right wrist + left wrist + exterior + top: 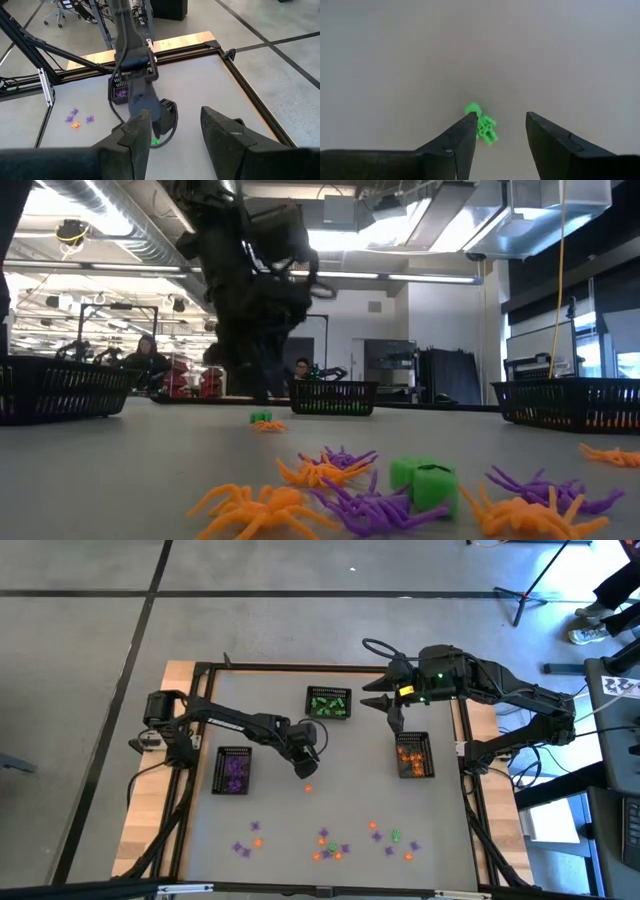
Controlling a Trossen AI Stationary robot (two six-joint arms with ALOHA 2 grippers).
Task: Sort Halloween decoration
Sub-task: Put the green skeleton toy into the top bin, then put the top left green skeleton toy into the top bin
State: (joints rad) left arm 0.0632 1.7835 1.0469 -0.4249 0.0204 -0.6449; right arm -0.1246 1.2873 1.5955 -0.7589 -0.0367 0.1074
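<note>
On the table, centre: the left gripper [306, 768] is held low over the grey surface, jaws apart, nothing clamped; a green trinket [482, 125] is seen lying on the table just beside one finger.
Right gripper [390, 705]: held raised near the far edge, between the green basket [328, 702] and the orange basket [413, 754]; jaws apart, empty.
Work done: purple pieces are seen in the purple basket [234, 770], green in the green basket, orange in the orange basket.
Work left: a loose scatter of decorations [330, 842] in purple, orange and green is spread along the near edge; one orange piece [308, 788] lies apart, near the left gripper. Sorting is judged partly done.
Obstructions: none is seen between the scatter and the baskets; mixed colours lie close together and are judged awkward to pick singly.
Surroundings: people [145, 356] are seen in the room beyond the table.
</note>
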